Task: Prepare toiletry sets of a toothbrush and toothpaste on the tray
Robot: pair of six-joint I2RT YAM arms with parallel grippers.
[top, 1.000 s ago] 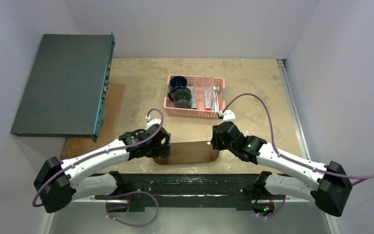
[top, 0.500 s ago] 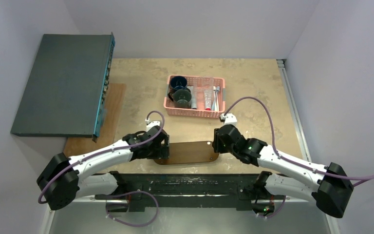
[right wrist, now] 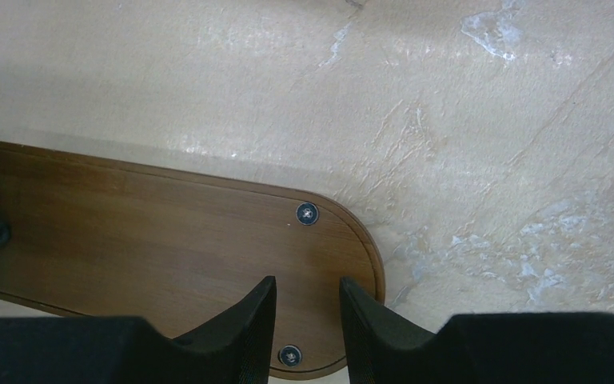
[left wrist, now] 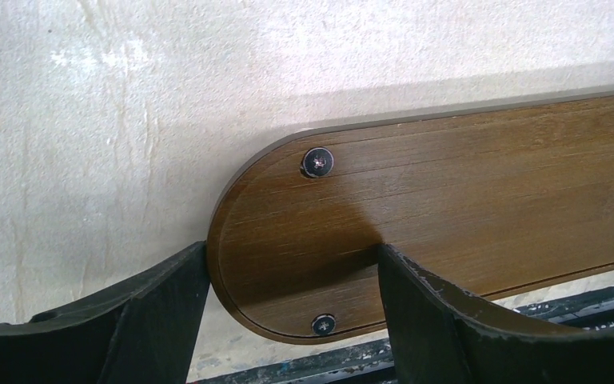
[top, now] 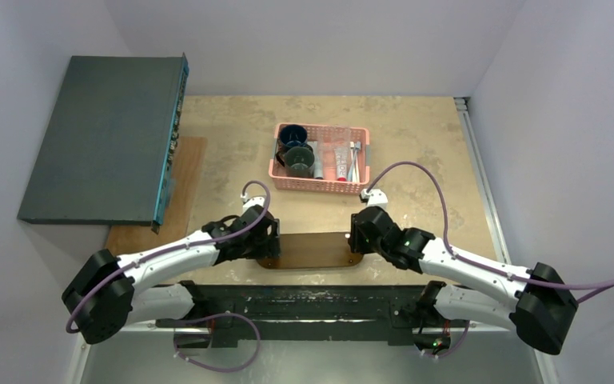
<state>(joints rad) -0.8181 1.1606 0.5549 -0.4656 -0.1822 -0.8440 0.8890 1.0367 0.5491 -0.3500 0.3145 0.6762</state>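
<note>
The tray (top: 312, 250), a dark brown oval board, lies flat near the table's front edge. My left gripper (top: 267, 242) is at its left end. In the left wrist view the tray (left wrist: 464, 184) has its rounded end between the wide-apart jaws of that gripper (left wrist: 292, 252): one finger (left wrist: 156, 308) is against the rim, the other (left wrist: 424, 308) is over the wood. My right gripper (top: 358, 238) is over the tray's right end (right wrist: 128, 232); its jaws (right wrist: 305, 280) stand narrowly apart with only wood between them. Toothpaste tubes (top: 340, 160) and a toothbrush (top: 355, 160) lie in the pink basket (top: 320, 186).
Two dark cups (top: 296, 150) share the basket with the toiletries. A large dark grey box (top: 104, 136) fills the left side, over a pale wooden board (top: 148, 232). A black rail (top: 312, 300) runs along the near edge, just in front of the tray.
The left gripper's jaws have narrowed around the tray's left end and its arm has swung in a little. The right gripper has edged slightly lower over the tray's right end.
</note>
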